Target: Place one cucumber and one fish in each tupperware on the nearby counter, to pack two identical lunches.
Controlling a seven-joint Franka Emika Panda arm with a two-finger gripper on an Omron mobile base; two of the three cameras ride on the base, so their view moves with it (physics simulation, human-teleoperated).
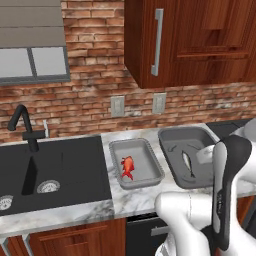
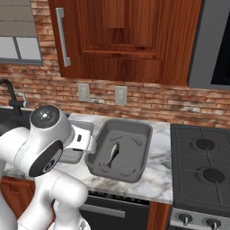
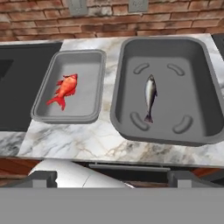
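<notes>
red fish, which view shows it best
The hand view: the red fish lies in plain sight from above in the small tub, nothing in front of it. The left base view shows it smaller. In the right base view the arm stands in front of that tub.

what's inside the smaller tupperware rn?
One red fish lies in the smaller tupperware; no cucumber there. In the right base view the arm covers most of that tub.
</notes>
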